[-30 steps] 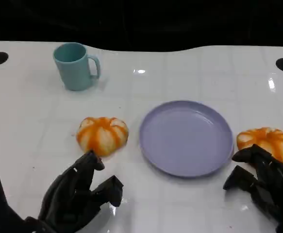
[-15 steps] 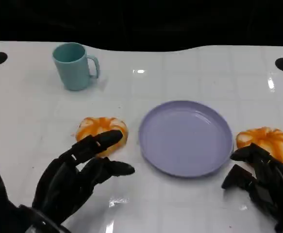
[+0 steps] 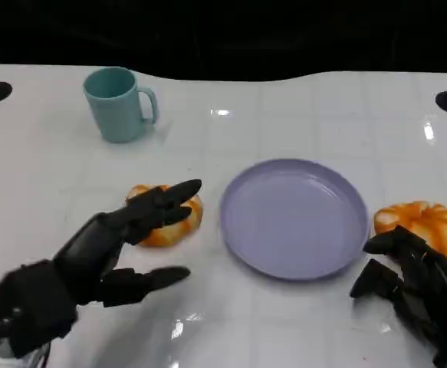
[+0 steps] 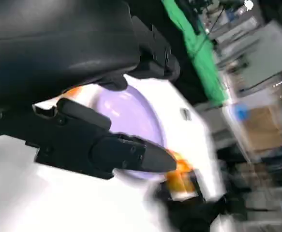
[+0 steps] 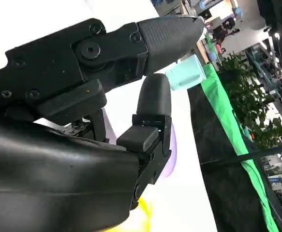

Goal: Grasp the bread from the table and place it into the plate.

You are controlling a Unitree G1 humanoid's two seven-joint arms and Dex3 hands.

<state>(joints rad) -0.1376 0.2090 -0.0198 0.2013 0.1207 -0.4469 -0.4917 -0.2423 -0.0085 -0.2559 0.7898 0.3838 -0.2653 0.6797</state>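
Just left of the plate [image 3: 294, 217] lies one bread [image 3: 164, 214], orange and white, resting on the white counter [image 3: 300, 115]. Over it reaches the left hand [image 3: 93, 257] — fingers [image 3: 165, 201] spread wide, the upper ones stretched across the bread, the lower one pointing toward the plate above bare counter. Whether any fingertip actually touches the bread cannot be told from the head view; nothing is clasped.

Right of the plate sits a second bread [image 3: 418, 223], close to the rim but apart from it. Just beside its near edge is the right hand [image 3: 411, 287], low on the counter, fingers bent loosely and parted, holding nothing. Its topmost finger comes up close against the bread; contact is unclear.

The plate is lilac and shallow. Farther back, on the left, stands a teal mug [image 3: 118, 104], upright, handle toward the right — well apart from everything else.

From the left wrist view, blurred, the hand's black fingers [image 4: 97, 145] lie across the lilac plate [image 4: 131, 113], with an orange patch of bread [image 4: 182, 171] past them. From the right wrist view, black fingers [image 5: 150, 113] stand apart, and the mug [image 5: 186, 72] shows beyond a fingertip.
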